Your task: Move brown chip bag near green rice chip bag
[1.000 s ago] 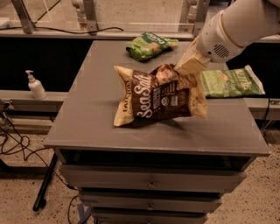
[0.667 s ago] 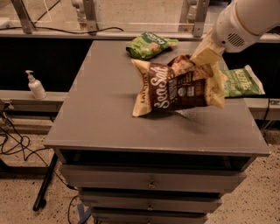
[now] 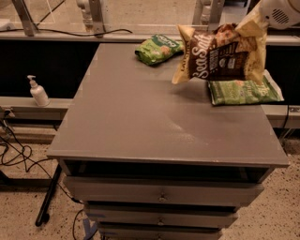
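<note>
Arm [image 3: 281,11] pokes in at the top right of the frame, past the far right corner of the grey cabinet top [image 3: 140,122]. Only its white rounded end shows, the rest is cut off. The gripper [image 3: 258,21] sits just below that white end, clamped on the crumpled upper right corner of the brown chip bag [image 3: 220,58]. The fingers are mostly buried in the foil, but the bag is clearly hanging from them.

The bag's up in the air above the far right part of the top, "Sea Salt" lettering facing the camera, with its shadow on the surface underneath. Its bottom edge overlaps the far edge of the flat dark green bag [image 3: 243,90], which lies by the right edge. The green rice chip bag [image 3: 158,47] is at the far edge, a bit right of centre, just left of the hanging bag and not touching it.

Compared with a moment ago, the brown bag has gone higher and further toward the far right corner, and much less of the arm is in frame. Both green bags haven't budged.

There's also a pump bottle [image 3: 37,91] on the ledge off the left side, and drawers [image 3: 161,194] under the top.
</note>
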You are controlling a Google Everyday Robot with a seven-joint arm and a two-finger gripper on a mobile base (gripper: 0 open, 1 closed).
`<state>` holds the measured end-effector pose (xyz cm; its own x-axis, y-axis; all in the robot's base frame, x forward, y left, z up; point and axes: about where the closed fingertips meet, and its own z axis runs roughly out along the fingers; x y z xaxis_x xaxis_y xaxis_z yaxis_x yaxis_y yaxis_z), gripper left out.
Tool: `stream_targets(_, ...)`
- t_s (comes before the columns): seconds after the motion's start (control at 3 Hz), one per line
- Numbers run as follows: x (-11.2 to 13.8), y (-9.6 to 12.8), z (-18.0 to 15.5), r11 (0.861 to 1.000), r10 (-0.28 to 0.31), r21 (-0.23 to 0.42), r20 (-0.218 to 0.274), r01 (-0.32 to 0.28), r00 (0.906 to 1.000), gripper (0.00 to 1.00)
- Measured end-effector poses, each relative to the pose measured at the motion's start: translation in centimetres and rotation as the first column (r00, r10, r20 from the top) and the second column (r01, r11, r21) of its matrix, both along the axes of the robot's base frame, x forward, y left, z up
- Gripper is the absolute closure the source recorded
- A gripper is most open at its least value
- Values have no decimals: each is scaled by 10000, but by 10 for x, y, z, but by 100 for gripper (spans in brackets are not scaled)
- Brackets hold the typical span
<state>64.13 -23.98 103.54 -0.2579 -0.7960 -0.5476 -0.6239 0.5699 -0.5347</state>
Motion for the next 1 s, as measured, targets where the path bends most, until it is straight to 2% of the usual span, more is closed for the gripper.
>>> stream_targets(0.33, 39, -24, 16, 9895, -1323, 737, 1131, 1245, 9847, 100)
stream_targets(0.67, 82, -42, 20, 9611, -2595, 1449, 1818, 2352, 9485, 100)
stream_targets(1.0, 118, -49, 15, 9390, -3249, 1852, 2014, 2898, 9241, 100)
